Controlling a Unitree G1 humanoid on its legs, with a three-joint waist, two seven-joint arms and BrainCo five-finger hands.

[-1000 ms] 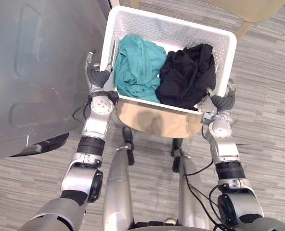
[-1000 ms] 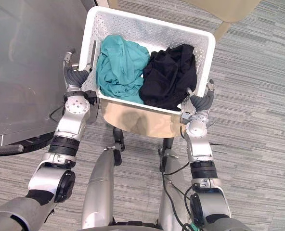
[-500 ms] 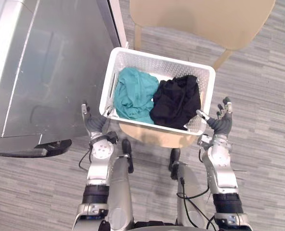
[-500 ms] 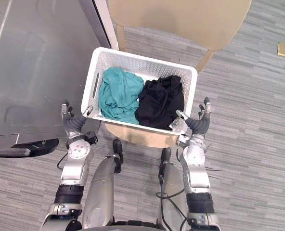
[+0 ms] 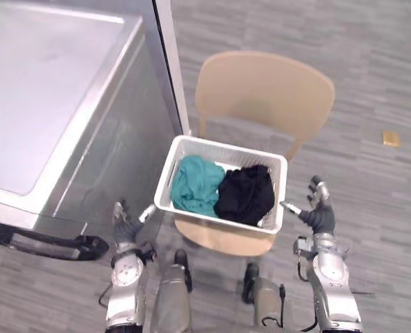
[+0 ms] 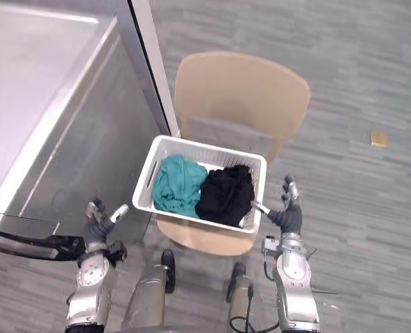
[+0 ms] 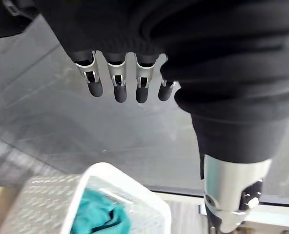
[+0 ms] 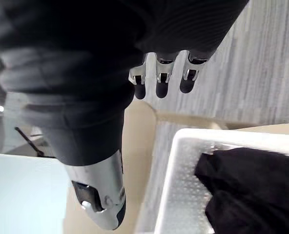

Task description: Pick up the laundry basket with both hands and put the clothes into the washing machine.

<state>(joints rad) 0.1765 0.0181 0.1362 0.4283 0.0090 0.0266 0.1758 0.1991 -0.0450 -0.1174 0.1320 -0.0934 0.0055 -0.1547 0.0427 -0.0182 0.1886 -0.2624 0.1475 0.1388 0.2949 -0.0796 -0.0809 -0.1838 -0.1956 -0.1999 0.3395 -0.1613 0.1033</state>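
Observation:
The white perforated laundry basket (image 5: 230,148) rests on the seat of a tan chair (image 5: 261,87). Inside lie a teal garment (image 5: 194,184) on the left and a black garment (image 5: 246,195) on the right. My left hand (image 5: 126,229) hovers open below and left of the basket's left end, not touching it. My right hand (image 5: 318,216) is open just off the basket's right near corner, a small gap between them. In the left wrist view the fingers (image 7: 116,85) hang straight above the basket's rim (image 7: 134,187). In the right wrist view the fingers (image 8: 161,80) are straight beside the basket's wall (image 8: 176,185).
The grey washing machine (image 5: 46,90) stands at the left, close to the basket's left end. A dark handle bar (image 5: 46,239) juts out low at its front, beside my left hand. A small tan object (image 5: 391,138) lies on the striped grey floor at the right.
The camera has pulled up and back, so the whole scene looks smaller. Both hands have come off the basket's sides and now stand apart from it, higher up.

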